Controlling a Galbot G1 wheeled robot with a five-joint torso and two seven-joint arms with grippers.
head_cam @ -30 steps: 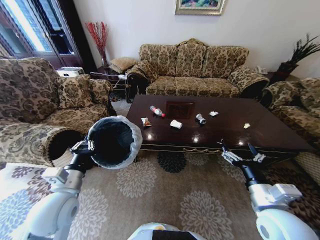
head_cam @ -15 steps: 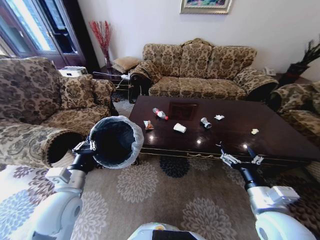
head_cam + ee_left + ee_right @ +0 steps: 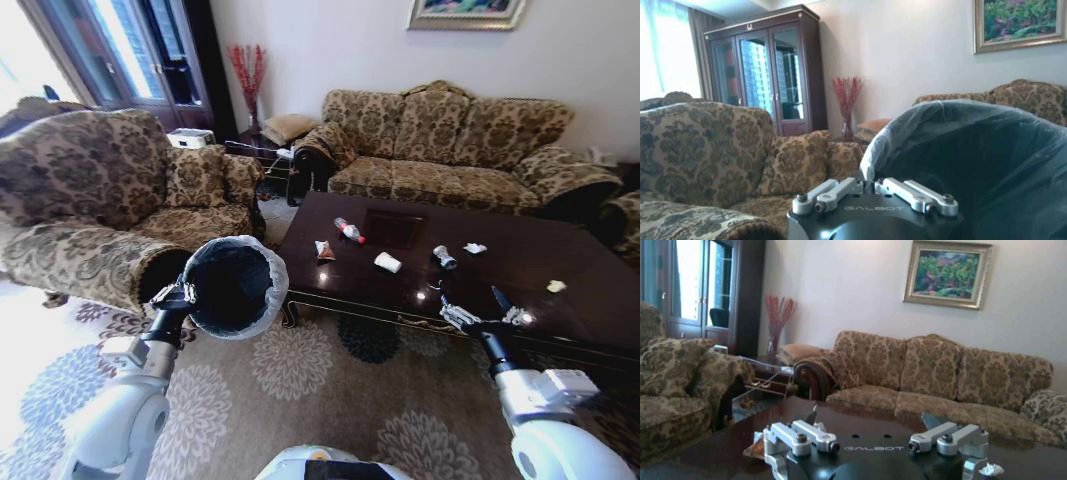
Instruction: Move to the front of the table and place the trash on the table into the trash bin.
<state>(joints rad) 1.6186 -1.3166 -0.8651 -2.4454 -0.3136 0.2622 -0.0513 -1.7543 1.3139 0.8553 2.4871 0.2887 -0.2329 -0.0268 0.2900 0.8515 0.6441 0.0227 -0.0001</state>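
My left gripper (image 3: 180, 296) is shut on the rim of the trash bin (image 3: 236, 284), a black bin with a whitish bag, held tilted off the floor at the table's left end. In the left wrist view, the fingers (image 3: 829, 194) pinch the bag's edge (image 3: 875, 150). The dark glossy table (image 3: 520, 272) carries the trash: a clear bottle (image 3: 348, 230), a snack wrapper (image 3: 322, 250), a white crumpled piece (image 3: 387, 262), a silver can (image 3: 443, 257) and paper bits (image 3: 474, 247). My right gripper (image 3: 482, 312) hangs open over the table's front edge, its fingers (image 3: 802, 434) spread wide.
A patterned armchair (image 3: 95, 200) stands close on the left, and a matching sofa (image 3: 450, 140) sits behind the table. A small side stand (image 3: 262, 160) fills the corner between them. Floral carpet (image 3: 310, 400) lies in front of me.
The whole head view has swung left, so the table and sofa sit farther right in the picture. Both arms keep their pose, the left one still holding the bin.
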